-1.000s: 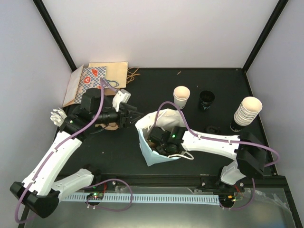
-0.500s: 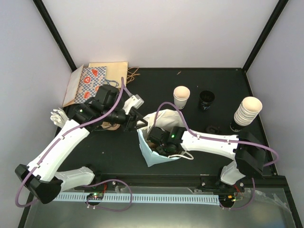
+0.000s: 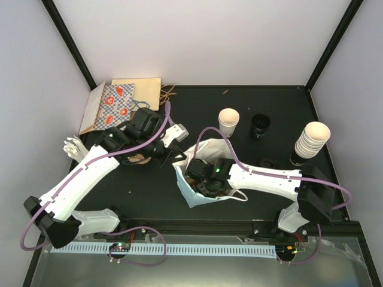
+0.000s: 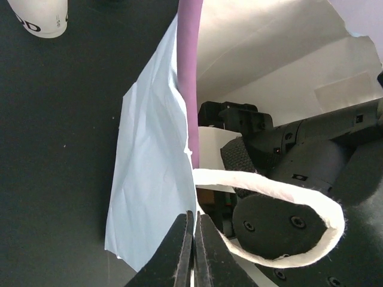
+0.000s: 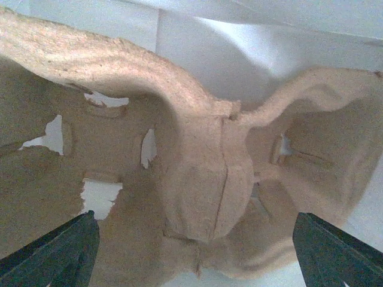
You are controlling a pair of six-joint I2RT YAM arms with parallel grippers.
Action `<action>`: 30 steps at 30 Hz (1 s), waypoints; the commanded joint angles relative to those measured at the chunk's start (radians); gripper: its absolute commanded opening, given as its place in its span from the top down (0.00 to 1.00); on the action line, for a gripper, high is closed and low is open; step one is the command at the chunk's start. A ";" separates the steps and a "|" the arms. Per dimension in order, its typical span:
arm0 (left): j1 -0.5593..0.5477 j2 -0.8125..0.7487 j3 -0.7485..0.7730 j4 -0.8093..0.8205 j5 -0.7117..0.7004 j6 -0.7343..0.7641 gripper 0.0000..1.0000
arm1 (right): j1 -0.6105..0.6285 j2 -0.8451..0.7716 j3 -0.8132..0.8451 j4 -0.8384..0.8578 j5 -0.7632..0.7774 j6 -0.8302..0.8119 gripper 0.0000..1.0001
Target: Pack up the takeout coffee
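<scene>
Newly arrived left gripper (image 4: 192, 224): I am clamping it on creased paper bag (image 4: 149, 179) rim; right gripper (image 5: 194, 239) gaping over moulded-pulp carrier (image 5: 203, 173).

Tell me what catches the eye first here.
The light blue paper bag in the middle of the table draws the eye, with both arms at it. The left gripper is pinched shut on its rim, while the right gripper reaches inside, open above a brown cardboard cup carrier. Next comes the tall stack of cream cups at the right edge.
</scene>
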 commanded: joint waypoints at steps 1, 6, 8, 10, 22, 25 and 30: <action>-0.020 0.009 0.052 -0.056 -0.025 0.028 0.98 | -0.004 -0.053 0.056 -0.022 0.072 0.019 0.09; -0.026 0.019 0.053 -0.063 -0.049 0.036 0.98 | -0.005 -0.101 0.097 -0.062 0.095 0.021 0.09; -0.027 0.025 0.057 -0.066 -0.056 0.037 0.98 | -0.004 -0.118 0.117 -0.078 0.101 0.021 0.08; -0.027 0.028 0.060 -0.065 -0.062 0.038 0.98 | -0.005 -0.132 0.136 -0.098 0.110 0.020 0.08; -0.030 0.038 0.071 -0.077 -0.088 0.047 0.98 | -0.004 -0.245 0.249 -0.183 0.189 0.030 0.09; -0.031 0.040 0.075 -0.080 -0.093 0.049 0.98 | -0.004 -0.282 0.269 -0.171 0.188 0.032 0.08; -0.035 0.040 0.079 -0.079 -0.101 0.050 0.98 | -0.004 -0.320 0.300 -0.161 0.188 0.035 0.08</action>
